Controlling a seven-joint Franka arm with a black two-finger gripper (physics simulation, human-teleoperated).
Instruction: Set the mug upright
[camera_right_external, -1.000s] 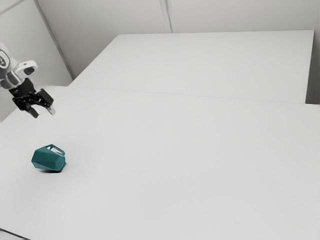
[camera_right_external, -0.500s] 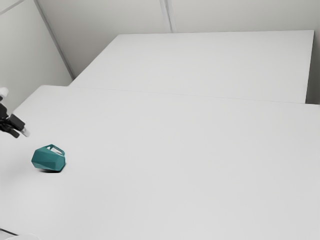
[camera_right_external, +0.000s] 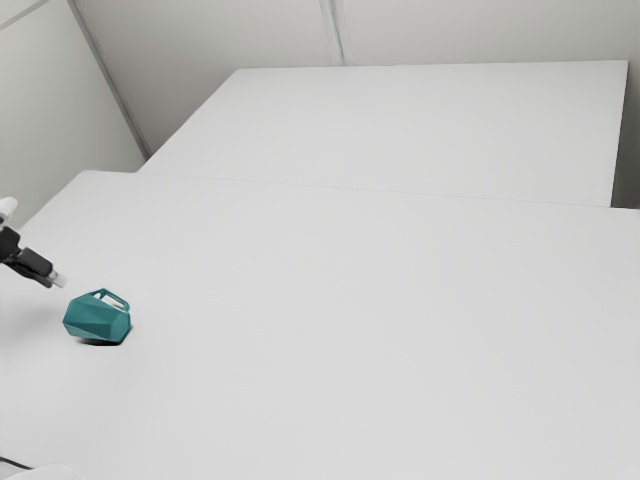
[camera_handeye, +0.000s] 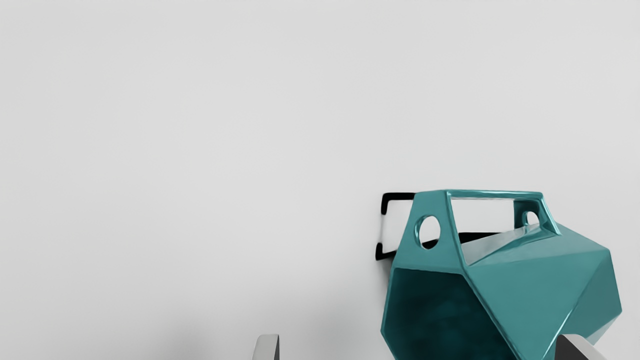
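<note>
faceted glossy teal mug: lying on side on smooth white table, toward the exterior view's left, near gripper; mouth sideways, handle up
black two-finger gripper: just beside mug, at mouth end
jaws: released, spread wide, nothing clenched between
step: approach, by the look of it; mug in need of upending
mug weight: probably light to moderate, apparently empty
mug stiffness: likely rigid, ceramic or hard plastic; no give expected under squeeze
mug surface: slick-looking, angled facets, easy to slip or twist in the grip
mug fragility: chip risk if ceramic; lower gently, no drop
hold point: opposite body walls near mouth, or one wall pinched at rim; handle bar thin, fallback only, likely to let mug swing
next: line up so mug sits between both fingers, close, lift slightly, rotate mouth up, set down on base
risk: tip knocking rim, mug rolling over a facet
mug count: 1
handle count: 1
round holes in handle: 2
gripper count: 1
finger count: 2
dark cable count: 1
</note>
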